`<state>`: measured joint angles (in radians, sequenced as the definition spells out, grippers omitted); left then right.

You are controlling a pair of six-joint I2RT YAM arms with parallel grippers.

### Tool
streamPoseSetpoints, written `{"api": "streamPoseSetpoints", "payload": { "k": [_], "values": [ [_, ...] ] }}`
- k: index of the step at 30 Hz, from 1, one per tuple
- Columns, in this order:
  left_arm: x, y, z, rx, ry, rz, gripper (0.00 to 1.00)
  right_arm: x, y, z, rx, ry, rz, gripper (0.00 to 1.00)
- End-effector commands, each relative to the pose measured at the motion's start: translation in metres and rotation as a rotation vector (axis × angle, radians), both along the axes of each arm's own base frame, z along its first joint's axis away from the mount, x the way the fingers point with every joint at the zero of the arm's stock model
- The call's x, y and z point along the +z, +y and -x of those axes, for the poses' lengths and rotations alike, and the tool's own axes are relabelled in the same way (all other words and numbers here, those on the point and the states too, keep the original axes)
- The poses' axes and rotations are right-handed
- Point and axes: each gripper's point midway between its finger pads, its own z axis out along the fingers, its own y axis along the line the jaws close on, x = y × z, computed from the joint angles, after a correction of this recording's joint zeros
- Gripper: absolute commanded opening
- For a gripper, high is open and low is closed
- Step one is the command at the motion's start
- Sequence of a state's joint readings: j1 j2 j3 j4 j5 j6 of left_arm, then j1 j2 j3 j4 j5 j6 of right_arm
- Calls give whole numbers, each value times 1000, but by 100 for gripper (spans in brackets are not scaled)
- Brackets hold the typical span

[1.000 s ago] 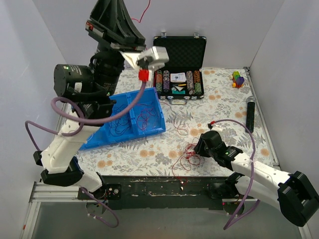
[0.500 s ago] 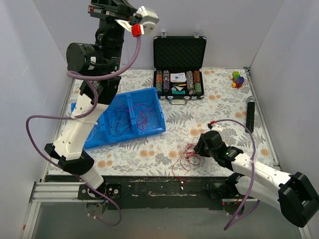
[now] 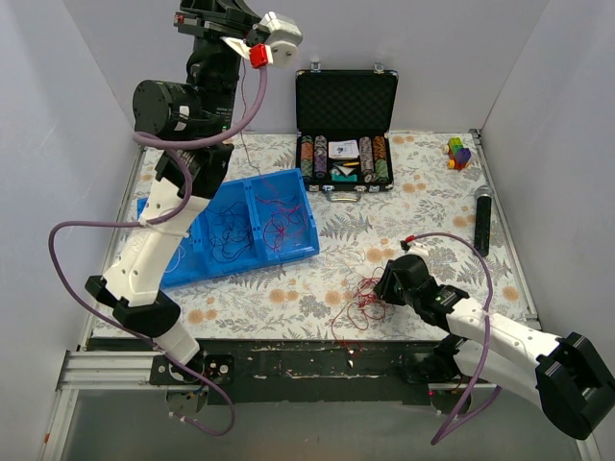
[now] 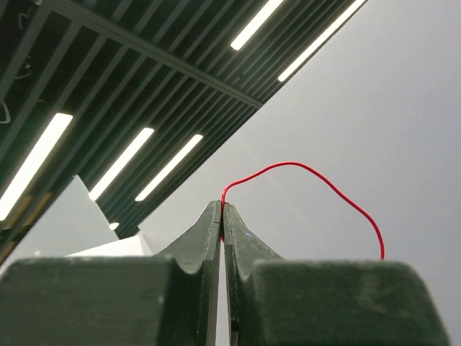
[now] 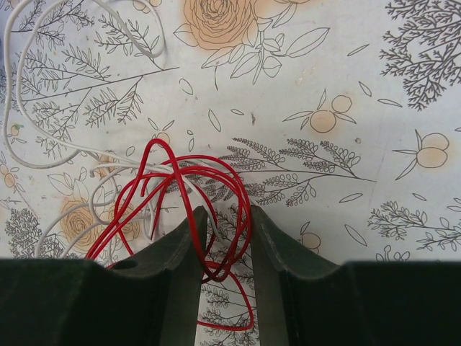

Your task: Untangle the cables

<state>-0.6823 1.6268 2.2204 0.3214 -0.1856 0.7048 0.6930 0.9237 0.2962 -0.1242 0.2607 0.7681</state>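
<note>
Pinching one light, limp red cable (image 4: 302, 176), left fingers (image 4: 209, 241) stay-free high; right fingers (image 5: 189, 245) straddle the red tangle (image 5: 180, 194), apart.

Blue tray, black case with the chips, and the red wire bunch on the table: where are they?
Blue plastic tray (image 3: 300, 240): top view, its near right rim.
Black poker chip case (image 3: 346, 98): top view, its open lid.
Red wire bundle (image 5: 162, 169): right wrist view, its upper loops.

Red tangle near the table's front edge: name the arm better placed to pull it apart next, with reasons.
Right. The right gripper already sits low on the red tangle, its fingers straddling red loops. The left gripper is raised high, pinched shut on a single red wire, far from that pile.
</note>
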Motion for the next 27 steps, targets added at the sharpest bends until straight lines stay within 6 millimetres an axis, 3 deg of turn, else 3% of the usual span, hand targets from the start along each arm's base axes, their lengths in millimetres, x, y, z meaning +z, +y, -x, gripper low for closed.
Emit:
{"api": "streamPoseSetpoints", "payload": {
  "k": [1,3,12,17,27],
  "values": [
    [-9,0,0,-100,56,32,0,1,1,0,1,-12,-16,38],
    [-30,-6,-8,-140,128,38,0,1,0,0,-3,-14,-16,38],
    [-158,-26,-45,-172,400,6,0,1,-1,2,-3,-17,-25,38],
    [-208,-33,-57,-233,565,55,0,1,-2,3,-9,-19,-27,38],
    [-309,-54,-36,-454,1005,170,0,2,-3,1,-16,-24,-25,38]
  ]
}}
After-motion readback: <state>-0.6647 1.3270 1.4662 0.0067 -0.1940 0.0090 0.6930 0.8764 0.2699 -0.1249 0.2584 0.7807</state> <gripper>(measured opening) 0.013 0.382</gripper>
